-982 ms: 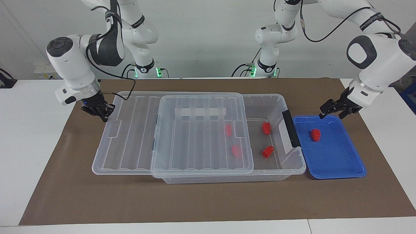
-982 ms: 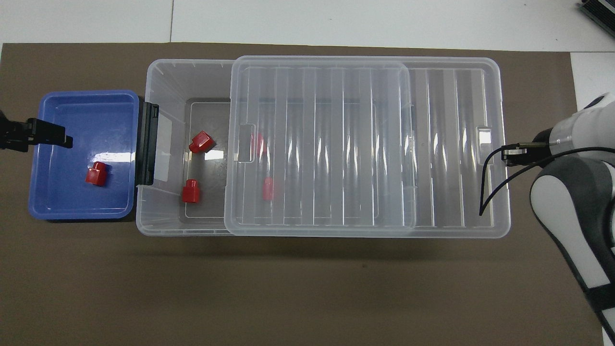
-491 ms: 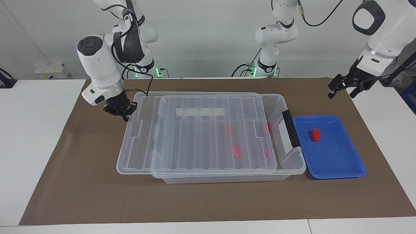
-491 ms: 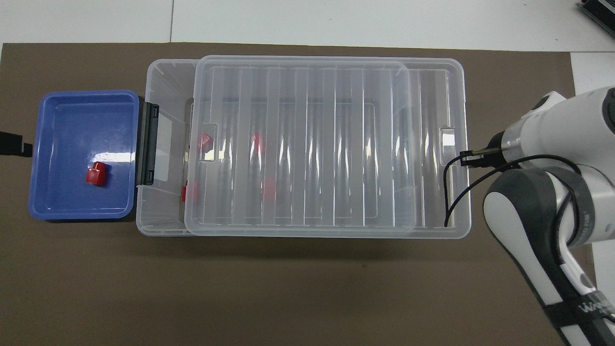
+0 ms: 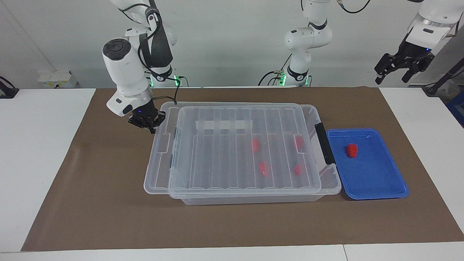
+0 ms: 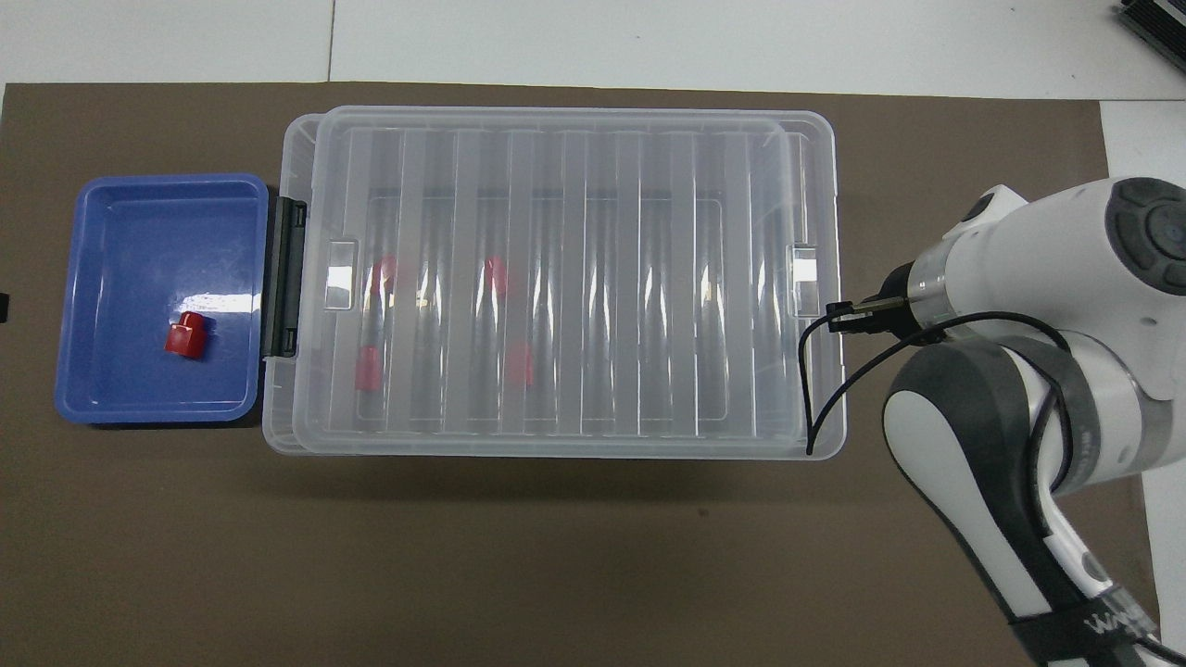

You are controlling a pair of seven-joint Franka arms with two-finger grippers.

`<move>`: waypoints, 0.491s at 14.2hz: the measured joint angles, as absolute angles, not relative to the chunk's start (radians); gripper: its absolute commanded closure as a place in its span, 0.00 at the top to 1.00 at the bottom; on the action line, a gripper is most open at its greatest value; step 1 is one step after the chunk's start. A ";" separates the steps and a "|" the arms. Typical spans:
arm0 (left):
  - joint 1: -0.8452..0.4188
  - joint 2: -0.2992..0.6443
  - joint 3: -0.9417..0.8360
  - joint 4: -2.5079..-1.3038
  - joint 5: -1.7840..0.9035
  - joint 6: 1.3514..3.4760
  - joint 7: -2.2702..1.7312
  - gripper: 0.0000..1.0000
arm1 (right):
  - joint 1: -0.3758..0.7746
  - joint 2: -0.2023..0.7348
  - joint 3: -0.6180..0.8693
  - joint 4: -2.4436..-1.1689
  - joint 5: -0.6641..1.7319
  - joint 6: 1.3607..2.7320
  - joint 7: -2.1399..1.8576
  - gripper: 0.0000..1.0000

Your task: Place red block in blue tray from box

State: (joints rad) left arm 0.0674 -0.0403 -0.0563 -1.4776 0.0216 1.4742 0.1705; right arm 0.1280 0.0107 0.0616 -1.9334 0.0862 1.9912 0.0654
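Your right gripper [image 5: 151, 127] sits low at the end edge of the clear ribbed lid [image 5: 239, 145], jaws closed together, fingertips against the lid's rim at the right arm's end of the box [image 5: 328, 186]; whether they pinch the rim cannot be told. The lid lies almost fully over the box, overhanging slightly toward those jaws. Your left gripper [image 5: 402, 70] hangs high in the air, jaws spread apart and holding nothing, well above the mat's corner past the blue tray [image 5: 377, 181]. One red block [image 5: 351, 150] lies in the tray, well below the open jaws. Four more red blocks [image 5: 255, 144] show dimly through the lid. A white tape strip [image 5: 223, 125] carries no readable writing.
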 measured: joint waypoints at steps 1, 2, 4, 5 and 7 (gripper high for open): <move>0.043 -0.039 -0.057 -1.489 0.022 1.474 0.176 1.00 | 0.135 0.010 0.062 -1.934 0.090 1.991 0.070 0.00; 0.027 -0.039 -0.059 -1.497 0.022 1.474 0.175 1.00 | 0.142 0.009 0.062 -1.934 0.091 1.991 0.076 0.00; 0.021 -0.040 -0.058 -1.499 0.022 1.474 0.175 1.00 | 0.148 0.008 0.062 -1.935 0.091 1.991 0.080 0.00; 0.021 -0.042 -0.055 -1.499 0.022 1.474 0.175 1.00 | 0.149 0.008 0.062 -1.935 0.091 1.991 0.080 0.00; 0.021 -0.043 -0.051 -1.499 0.022 1.474 0.175 1.00 | 0.149 0.008 0.060 -1.937 0.091 2.010 0.080 0.00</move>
State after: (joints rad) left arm 0.0208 -0.0428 -0.0508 -1.4994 0.0216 1.4742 0.1755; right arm 0.1490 0.0080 0.0602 -1.9373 0.0913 2.0100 0.0801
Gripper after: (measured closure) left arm 0.000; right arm 0.991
